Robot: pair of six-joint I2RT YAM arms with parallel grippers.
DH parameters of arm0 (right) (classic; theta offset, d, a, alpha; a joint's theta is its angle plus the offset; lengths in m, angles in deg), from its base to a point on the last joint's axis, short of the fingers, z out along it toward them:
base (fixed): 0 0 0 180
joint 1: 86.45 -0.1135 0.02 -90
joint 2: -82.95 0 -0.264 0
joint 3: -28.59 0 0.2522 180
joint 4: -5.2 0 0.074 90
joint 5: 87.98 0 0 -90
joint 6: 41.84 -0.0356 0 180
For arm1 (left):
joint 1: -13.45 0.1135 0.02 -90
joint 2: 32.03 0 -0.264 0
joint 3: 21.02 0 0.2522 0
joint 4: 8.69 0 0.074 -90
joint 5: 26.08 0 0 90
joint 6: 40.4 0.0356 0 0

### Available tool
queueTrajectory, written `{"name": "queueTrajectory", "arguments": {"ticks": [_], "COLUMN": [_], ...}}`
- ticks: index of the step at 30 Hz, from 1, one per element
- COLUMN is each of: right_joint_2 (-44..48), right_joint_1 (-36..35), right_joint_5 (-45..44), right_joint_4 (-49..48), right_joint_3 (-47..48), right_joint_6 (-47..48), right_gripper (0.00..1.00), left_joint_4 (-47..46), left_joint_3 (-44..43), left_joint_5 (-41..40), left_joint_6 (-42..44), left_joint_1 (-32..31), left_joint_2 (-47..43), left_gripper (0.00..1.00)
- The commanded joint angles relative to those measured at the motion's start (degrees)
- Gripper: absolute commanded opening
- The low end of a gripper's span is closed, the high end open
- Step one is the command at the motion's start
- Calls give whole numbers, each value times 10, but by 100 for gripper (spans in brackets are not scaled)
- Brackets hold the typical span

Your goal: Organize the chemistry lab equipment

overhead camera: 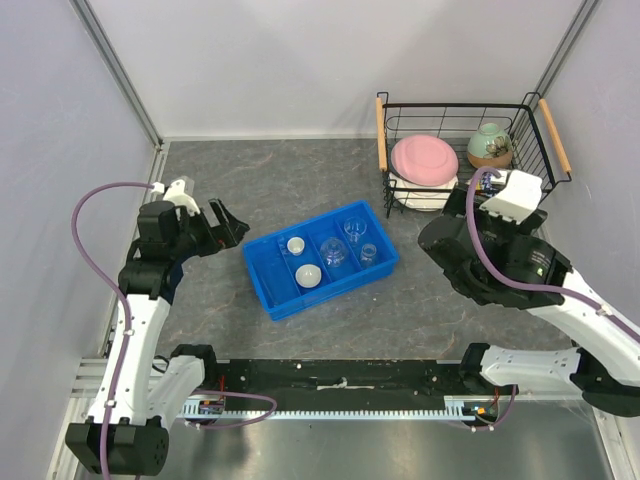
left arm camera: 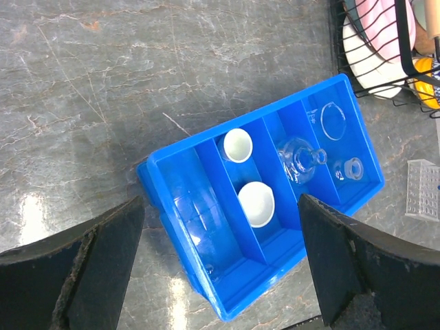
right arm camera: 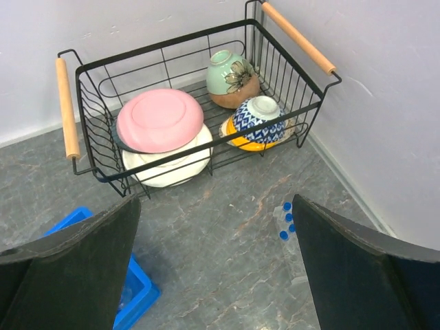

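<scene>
The right gripper (right arm camera: 216, 201) hangs with its jaws fully apart and empty above the blue-capped tubes (right arm camera: 285, 221). These lie on the table (right arm camera: 227, 206) just in front of the wire basket (right arm camera: 66, 103), outside the blue bin (overhead camera: 264, 272). The left gripper (left arm camera: 221, 201) is likewise spread wide, holding nothing, to the left of the bin. Judged step: collecting a tube. It is best done by descending straight down with the jaws set across one tube's body rather than its cap, keeping well clear of the basket wire and closing gently, since a tube may roll. Count: two white dishes (left arm camera: 256, 203) in one compartment; one flask (left arm camera: 300, 159) in the next; two beakers (left arm camera: 333, 120) in the end compartment; one clear plastic rack (left arm camera: 422, 189) on the table beside the bin; at least three blue caps, exact tube number unreadable.
</scene>
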Motion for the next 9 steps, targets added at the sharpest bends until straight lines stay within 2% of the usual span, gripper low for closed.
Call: {"name": "queueTrajectory", "arguments": {"ticks": [1,3,4,6,7,9], "right_joint_2": [-11,-16,-20,-37,-48,-78], "right_joint_1": [3,6,14,36,75,99], "right_joint_5": [-30,-27,-23,34,62,100], "right_joint_4": [12,-56,-81,-166,-184,-218], "right_joint_3": [24,18,17,12,20,22], "right_joint_6": [61,104,154,220,247,263], "right_gripper": [98,98,98,98,98,98], "left_joint_4": [-20,-21,-21,-21,-21,-23], "left_joint_3": [-2,-6,-7,-8,-8,-7], "left_joint_5": [30,34,36,40,41,42], "left_joint_6": [10,10,11,8,7,7], "left_joint_1": [-2,-1,-1,-1,-1,-1], "left_joint_2": [-13,-16,-16,-15,-15,-15], "left_gripper": [100,100,100,100,100,100]}}
